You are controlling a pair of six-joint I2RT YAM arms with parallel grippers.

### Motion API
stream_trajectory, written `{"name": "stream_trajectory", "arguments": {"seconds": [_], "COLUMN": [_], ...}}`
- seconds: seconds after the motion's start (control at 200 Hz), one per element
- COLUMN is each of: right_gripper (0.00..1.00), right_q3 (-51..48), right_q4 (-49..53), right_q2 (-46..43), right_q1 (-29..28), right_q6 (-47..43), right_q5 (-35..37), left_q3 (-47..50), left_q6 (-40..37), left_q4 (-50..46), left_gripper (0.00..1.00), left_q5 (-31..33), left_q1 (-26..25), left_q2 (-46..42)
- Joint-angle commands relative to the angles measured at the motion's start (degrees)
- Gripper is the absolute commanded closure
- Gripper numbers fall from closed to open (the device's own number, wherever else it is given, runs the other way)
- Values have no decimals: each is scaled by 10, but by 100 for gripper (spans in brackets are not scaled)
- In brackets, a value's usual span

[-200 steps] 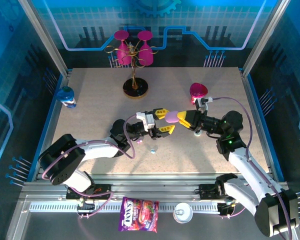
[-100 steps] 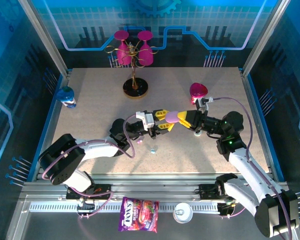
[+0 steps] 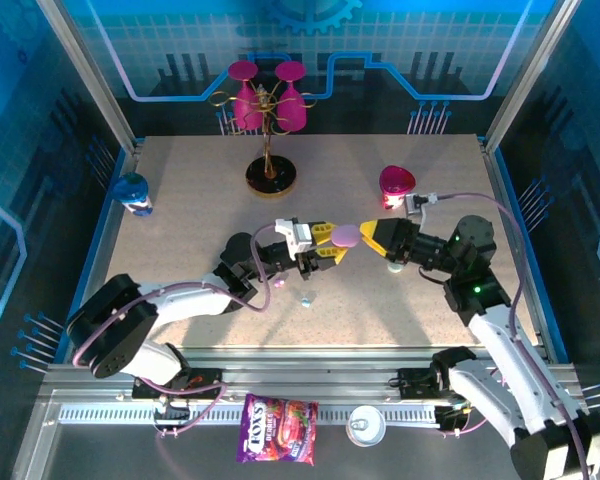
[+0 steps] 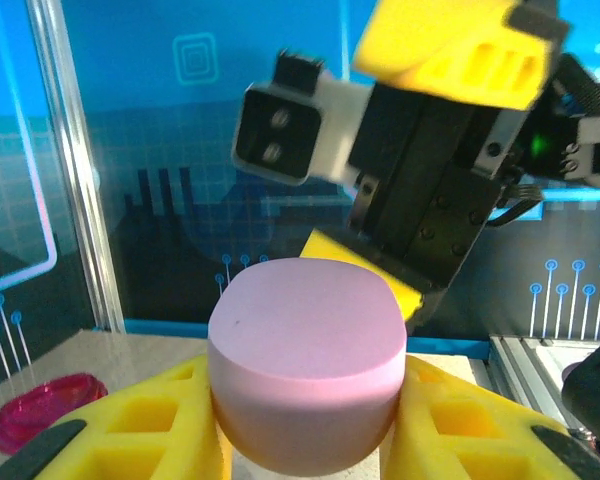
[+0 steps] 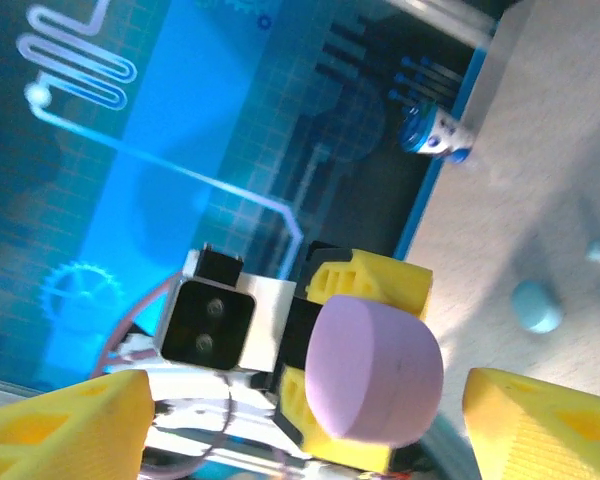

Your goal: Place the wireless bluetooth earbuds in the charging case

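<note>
right now the left gripper [image 3: 330, 241] is clamped on the lilac charging case [image 3: 347, 236] above the table [image 3: 180, 200], and the right gripper [image 3: 370, 238] stands wide just beside it. the earbuds [image 3: 305, 298] lie on the table, nearer. that smooth rounded shell could twist or slip from one pinch, i'd say.

The lilac case [image 3: 346, 236] is looked down on from high above, on its near side, and is framed close up from opposite sides in both wrist views, shared by all three.
</note>
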State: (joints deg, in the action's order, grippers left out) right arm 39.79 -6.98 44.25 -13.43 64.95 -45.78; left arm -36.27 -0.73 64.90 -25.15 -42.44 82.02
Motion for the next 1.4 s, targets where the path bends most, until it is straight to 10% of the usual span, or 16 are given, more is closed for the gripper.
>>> {"name": "stream_trajectory", "arguments": {"seconds": [0.0,0.405,1.396], "right_gripper": [18,13,14], "right_q3": [46,172,183], "right_q4": [150,335,353], "right_q2": [-13,27,48], "right_q1": [-13,-212,-225], "right_q6": [-200,-628,-638], "right_q5": [53,266,326], "left_q3": [-5,-9,-21], "left_q6": [55,105,133], "left_q4": [-81,-184,-174], "left_gripper": [68,69,69], "left_q5": [-9,-125,-160], "left_q1": [17,28,27], "left_q2": [-45,-111,-119]}}
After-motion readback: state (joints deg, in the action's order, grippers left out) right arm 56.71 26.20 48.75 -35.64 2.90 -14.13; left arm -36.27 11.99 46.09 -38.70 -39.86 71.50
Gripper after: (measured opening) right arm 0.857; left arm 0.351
